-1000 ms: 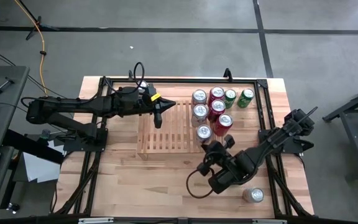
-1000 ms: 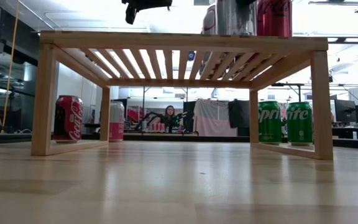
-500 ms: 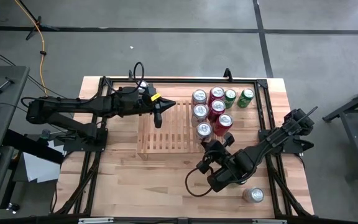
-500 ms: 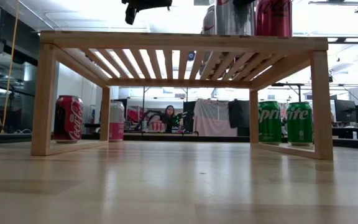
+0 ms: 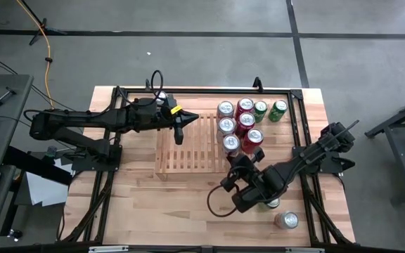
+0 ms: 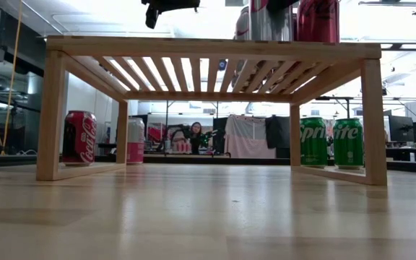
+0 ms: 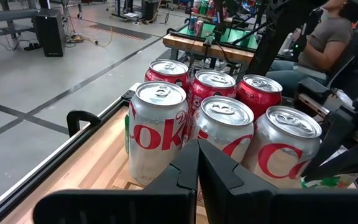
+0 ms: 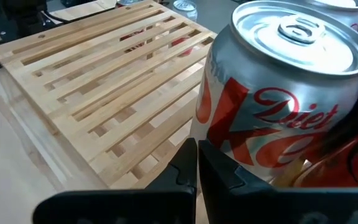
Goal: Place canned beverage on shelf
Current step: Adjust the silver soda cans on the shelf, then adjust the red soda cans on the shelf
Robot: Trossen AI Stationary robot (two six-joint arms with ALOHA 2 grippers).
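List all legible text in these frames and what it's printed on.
"Diet", with a cut-off "K" beneath: silver can close to the right wrist camera.
"Coca-Cola" script: red can on the table, seen under the shelf.
"Sprite": green can behind the shelf's right leg.
"rite", partly hidden: second green can beside it.
Partial "Coke" lettering: silver cans in the left wrist view.
Pink can: unreadable.

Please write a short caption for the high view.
Six cans stand on the shelf; right gripper is beside them.

Left tool [image 5: 179,128] closed, right tool [image 5: 243,164] closed
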